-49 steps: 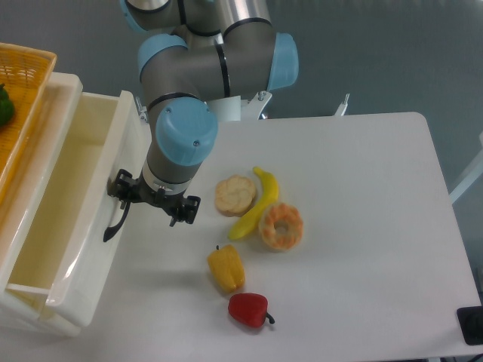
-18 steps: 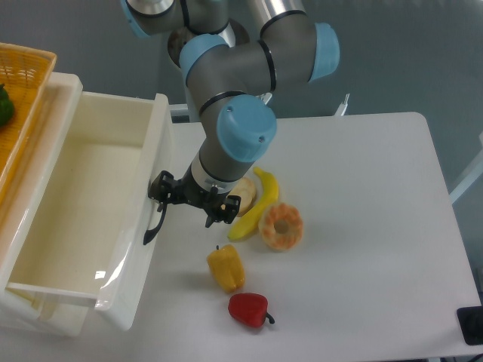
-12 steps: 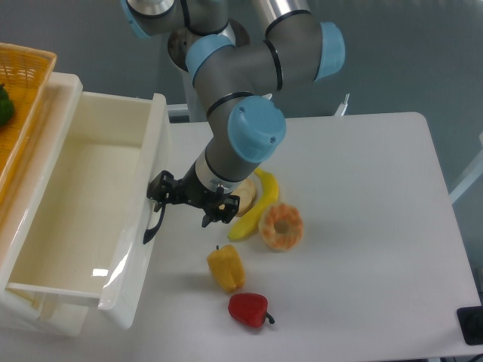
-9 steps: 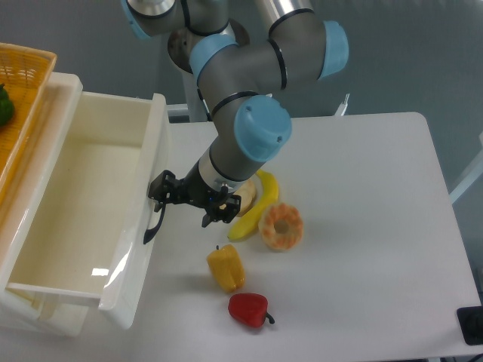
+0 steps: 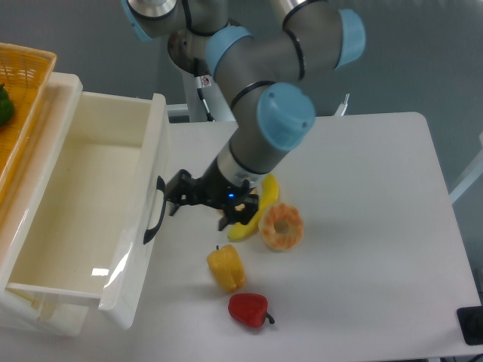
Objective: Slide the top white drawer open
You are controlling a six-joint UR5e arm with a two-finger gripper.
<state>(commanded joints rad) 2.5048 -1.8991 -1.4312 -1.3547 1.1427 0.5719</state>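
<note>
The top white drawer (image 5: 134, 280) stands pulled far out to the right from its cabinet at the left, and its cream inside is bare. A black arched handle (image 5: 154, 213) sits on its front wall. My gripper (image 5: 204, 205) hangs just right of the handle, apart from it. Its fingers are spread and nothing is between them; the left fingertip (image 5: 176, 199) is a short gap from the handle.
An orange wicker basket (image 5: 26, 90) with a green item sits on the cabinet at top left. Near the gripper lie a banana (image 5: 266, 193), a ring-shaped pastry (image 5: 281, 226), a yellow pepper (image 5: 226, 268) and a red pepper (image 5: 248, 310).
The drawer slid out to the right with the gripper hooked at the handle. Since half a second ago the gripper has moved right, off the handle; the drawer stays put.
</note>
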